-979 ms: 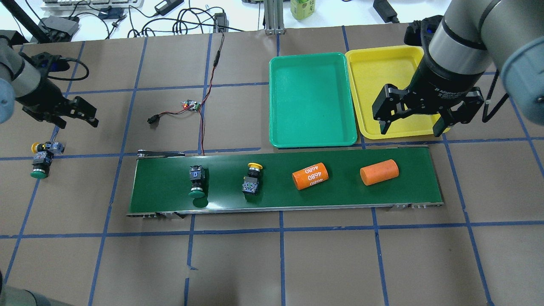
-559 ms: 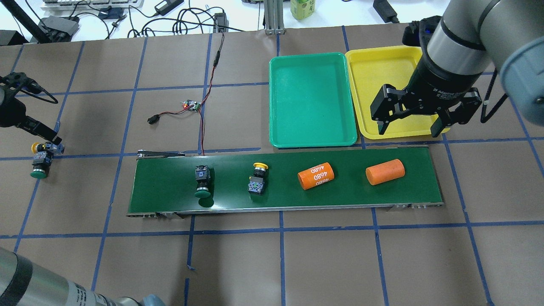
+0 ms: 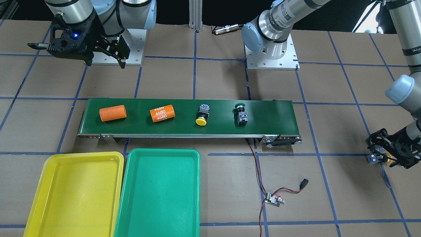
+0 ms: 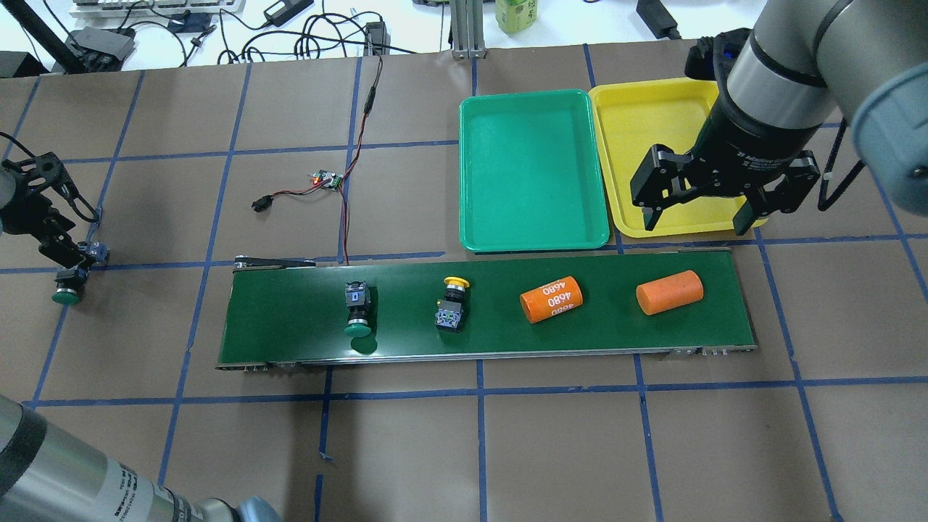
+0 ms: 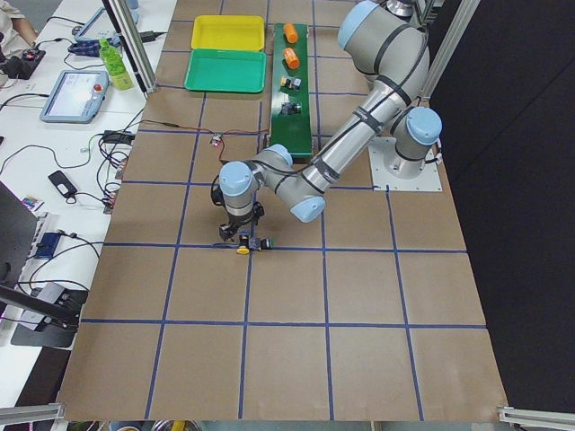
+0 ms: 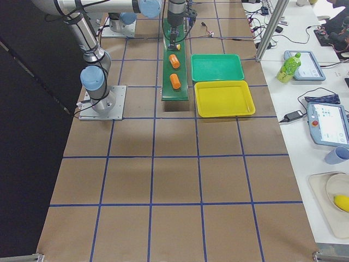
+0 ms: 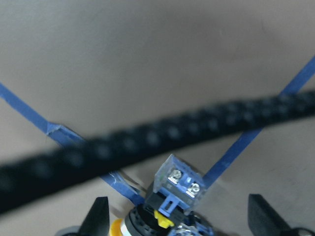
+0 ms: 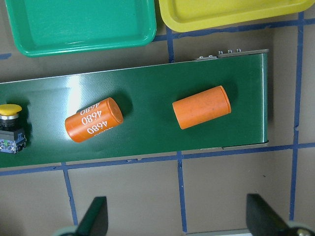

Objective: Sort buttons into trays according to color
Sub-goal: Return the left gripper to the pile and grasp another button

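Note:
A green button (image 4: 357, 312) and a yellow button (image 4: 452, 301) lie on the conveyor belt (image 4: 290, 319). Another green button (image 4: 67, 288) lies on the table at the far left. Beside it lies a second yellow button (image 7: 172, 196), mostly hidden in the overhead view. My left gripper (image 4: 64, 248) is open and low over it, one finger on each side in the left wrist view (image 7: 179, 221). My right gripper (image 4: 697, 216) is open and empty high above the conveyor belt's right half. The green tray (image 4: 533, 170) beside the yellow tray is bare.
Two orange cylinders (image 4: 551, 299) (image 4: 669, 292) lie on the belt's right half, below my right gripper. A small circuit board with red and black wires (image 4: 328, 180) lies behind the belt. A blurred black cable (image 7: 147, 142) crosses the left wrist view.
The belt's buttons and cylinders have moved right. My left gripper has moved left and down over the yellow button on the table. My right gripper has barely moved.

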